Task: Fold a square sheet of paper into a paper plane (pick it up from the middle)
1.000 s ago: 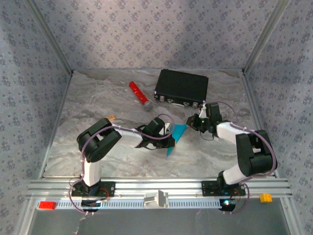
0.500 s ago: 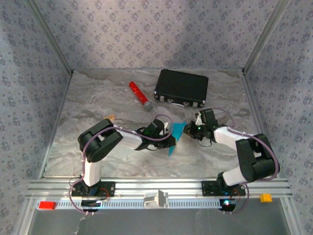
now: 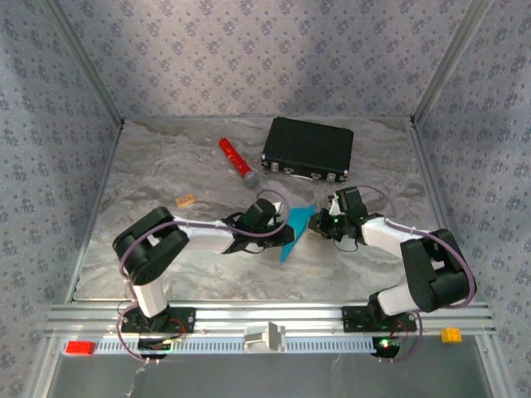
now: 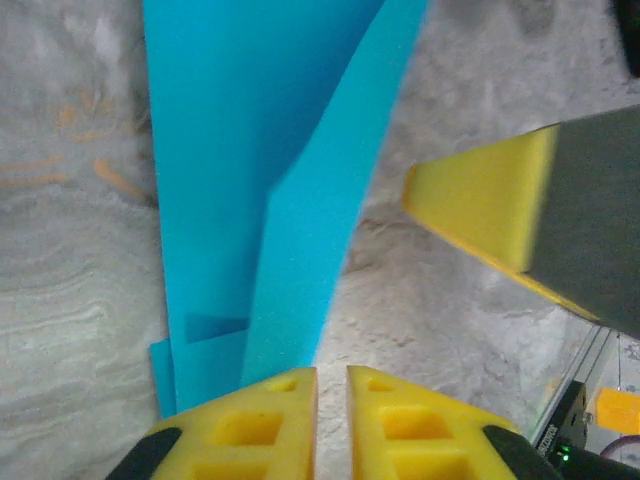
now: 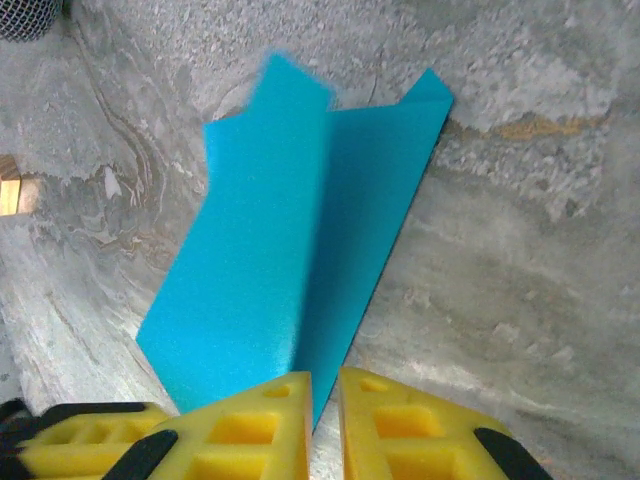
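The blue paper (image 3: 295, 227) is lying on the marbled table (image 3: 158, 166) between the two arms. It is folded into a long strip whose long axis is running from far-right to near-left, with its narrower tip pointing near-left. One flap is standing up off the table along a lengthwise crease, while the other is resting flat. The left gripper (image 4: 332, 378) is reaching in from the left, its yellow fingers drawn almost together just off the raised flap's edge. The right gripper (image 5: 322, 380) is meeting the paper's far-right end, its fingers likewise nearly closed. It is hovering at the edge by the crease, its fingers not closed on the paper. In the top view both wrists are covering parts of the strip's sides. Beyond the paper, a black case (image 3: 309, 149) is sitting toward the back, a red-handled microphone (image 3: 237, 162) is lying to its left, and a small wooden block (image 3: 186, 200) is sitting further left, too small to make out well
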You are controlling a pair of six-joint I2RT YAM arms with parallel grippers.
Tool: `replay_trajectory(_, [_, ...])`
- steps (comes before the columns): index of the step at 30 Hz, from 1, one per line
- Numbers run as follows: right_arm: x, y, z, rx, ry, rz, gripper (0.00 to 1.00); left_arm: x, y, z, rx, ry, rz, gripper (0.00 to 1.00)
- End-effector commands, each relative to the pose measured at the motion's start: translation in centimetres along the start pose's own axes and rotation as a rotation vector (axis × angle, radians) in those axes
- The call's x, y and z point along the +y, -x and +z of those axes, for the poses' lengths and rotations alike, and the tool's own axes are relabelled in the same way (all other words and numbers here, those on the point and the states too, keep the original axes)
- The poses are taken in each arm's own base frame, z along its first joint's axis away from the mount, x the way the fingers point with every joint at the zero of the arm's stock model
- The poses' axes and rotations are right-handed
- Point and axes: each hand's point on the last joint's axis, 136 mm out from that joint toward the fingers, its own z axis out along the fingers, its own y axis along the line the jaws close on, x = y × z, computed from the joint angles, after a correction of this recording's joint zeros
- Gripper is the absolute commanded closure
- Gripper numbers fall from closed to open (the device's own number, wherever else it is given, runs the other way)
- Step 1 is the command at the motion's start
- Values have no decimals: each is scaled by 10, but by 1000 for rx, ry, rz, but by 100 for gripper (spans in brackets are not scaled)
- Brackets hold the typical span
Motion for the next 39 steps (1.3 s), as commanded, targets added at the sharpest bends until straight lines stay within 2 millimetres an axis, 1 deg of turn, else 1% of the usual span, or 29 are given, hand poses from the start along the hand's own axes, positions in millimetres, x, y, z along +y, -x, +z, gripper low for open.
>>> replay_trajectory(1, [-4,-12,-2,29,-17,21,84,2,5,-16,-31,29,28,81])
replay_trajectory(4, [-3,-15,-2,29,-14,22,83,13,7,-22,-28,51,19,80])
replay_trajectory(8, [-1,-16,-4,21,-11,11,82,26,9,-25,-8,53,-14,79])
replay_trajectory(11, [1,-17,-3,33,-6,11,82,31,10,-25,-3,46,-27,78])
replay_trajectory(16, [3,-20,1,53,2,6,81,27,4,-16,55,1,-36,76])
replay_trajectory(20, [4,-21,2,62,7,3,80,29,-1,-9,101,-7,-46,75])
replay_trajectory(22, [4,-22,2,66,9,2,80,33,-1,-8,102,13,-55,75])
replay_trajectory(27, [4,-22,3,71,10,-1,79,31,-2,-6,115,6,-39,74])
replay_trajectory(31, [1,-26,6,102,-9,-1,79,30,-3,-5,124,1,-36,74])
replay_trajectory(39, [0,-30,9,123,-5,4,79,36,-4,-2,133,20,-43,74])
